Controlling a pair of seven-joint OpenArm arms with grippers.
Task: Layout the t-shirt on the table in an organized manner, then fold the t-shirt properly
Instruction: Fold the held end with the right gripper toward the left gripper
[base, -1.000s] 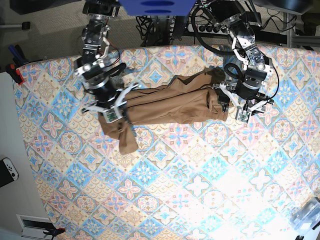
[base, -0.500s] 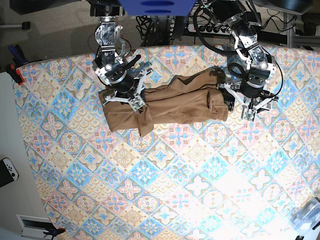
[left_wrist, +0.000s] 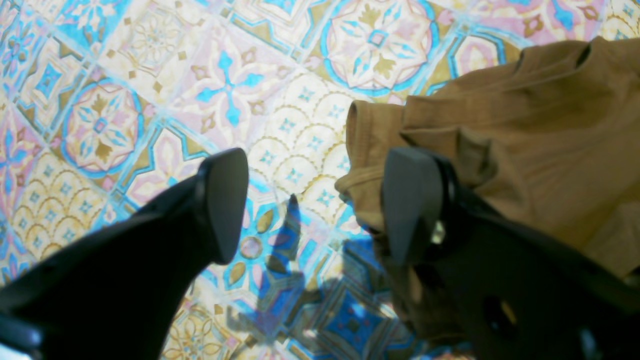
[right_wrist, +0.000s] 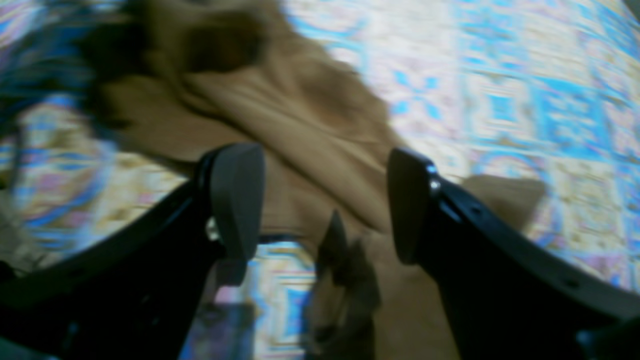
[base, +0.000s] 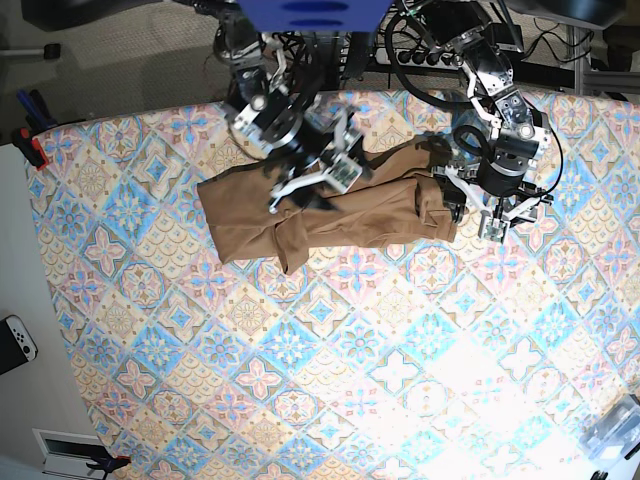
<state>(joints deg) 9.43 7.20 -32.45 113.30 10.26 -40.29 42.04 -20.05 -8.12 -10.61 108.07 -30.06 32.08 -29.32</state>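
So we're keeping both sets of jaws wide apart, and neither is gripping anything. Our left jaws (left_wrist: 320, 205) are hovering by one end of the t-shirt (base: 330, 215), with one finger (left_wrist: 422, 200) overlapping the brown cloth in the left wrist view and the other (left_wrist: 222, 205) showing against patterned cloth. We can't really tell if that first one is touching the fabric. Our right jaws (right_wrist: 325, 205) are hanging over the shirt, with brown folds showing between the fingers, and that view is coming out kinda blurry.

The t-shirt itself is lying rumpled across the counter (base: 330, 380), on the half nearer the arms, and it's stretching sideways under both of them. It's bunching up in loose creases, with a narrow flap (base: 292, 250) poking out toward the front below our right arm (base: 270, 110). Our left arm (base: 480, 110) is reaching over the other end. The counter is wearing a tile-pattern cloth in blue, pink and cream, and a dark round fitting (base: 20, 338) is sitting off beside its edge, on the view's left.
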